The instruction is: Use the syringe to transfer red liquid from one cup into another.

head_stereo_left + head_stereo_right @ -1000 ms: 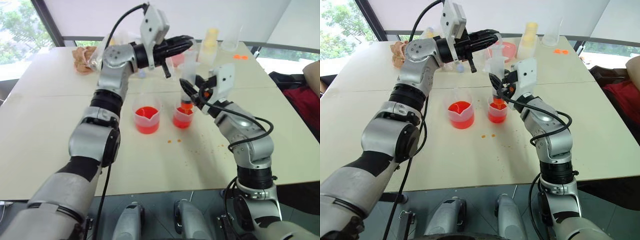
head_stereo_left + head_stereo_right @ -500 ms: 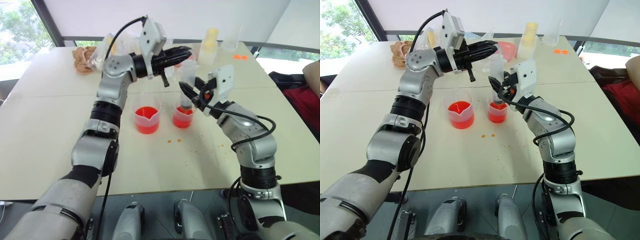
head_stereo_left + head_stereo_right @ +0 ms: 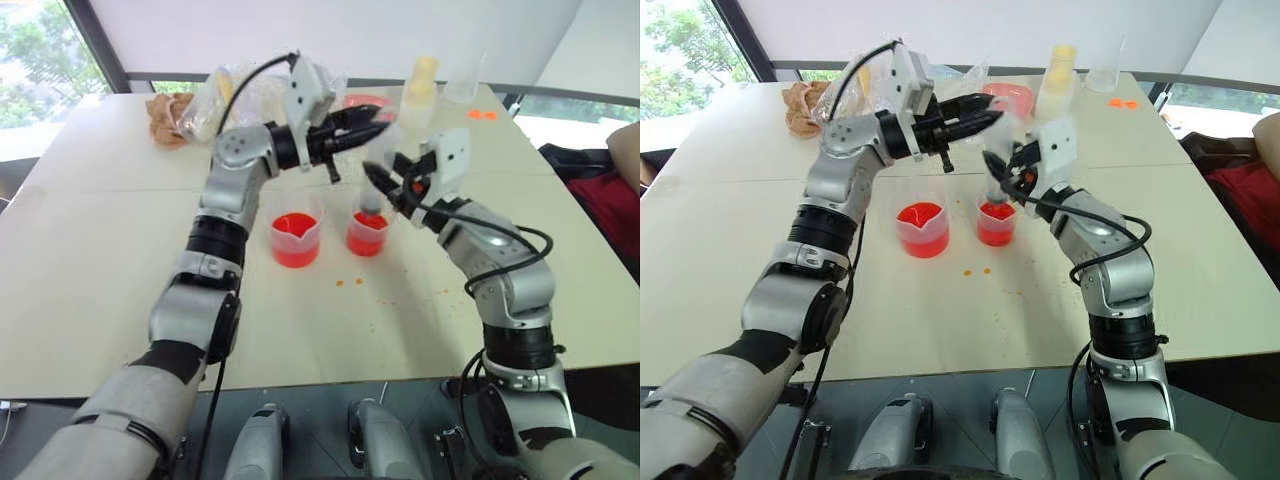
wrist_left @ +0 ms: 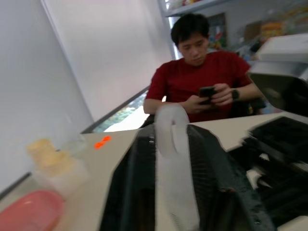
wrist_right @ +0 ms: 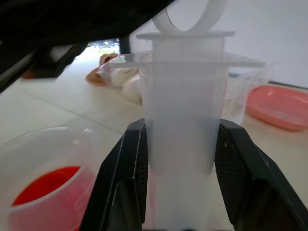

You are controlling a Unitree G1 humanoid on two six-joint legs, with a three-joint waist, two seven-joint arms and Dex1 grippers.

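Between the two hands, above the smaller clear cup (image 3: 367, 232), the syringe (image 3: 376, 170) stands roughly upright with its tip lowered into that cup. The right hand (image 3: 385, 185) is clamped on the syringe barrel: in the right wrist view its two black fingers (image 5: 122, 173) press against both sides of the thick, translucent cylinder, just below the flat finger flange. The left hand (image 3: 372, 120) reaches in level from the robot's left at the top of the syringe; in the left wrist view the white ring of the plunger (image 4: 172, 130) lies between its black fingers (image 4: 130, 187), which stand partly apart on either side of it (contact with the ring cannot be judged).

The smaller cup has a pointed pour spout and holds red liquid (image 3: 366, 240) in its lower part. Just beside it, on the robot's left, stands the wider measuring cup (image 3: 294, 237) with a pointed pour spout, also part filled with red liquid. Both cups are thin, clear plastic and rest on the pale, matte counter (image 3: 120, 260). Small orange drops (image 3: 349, 282) lie on the counter near the cups.
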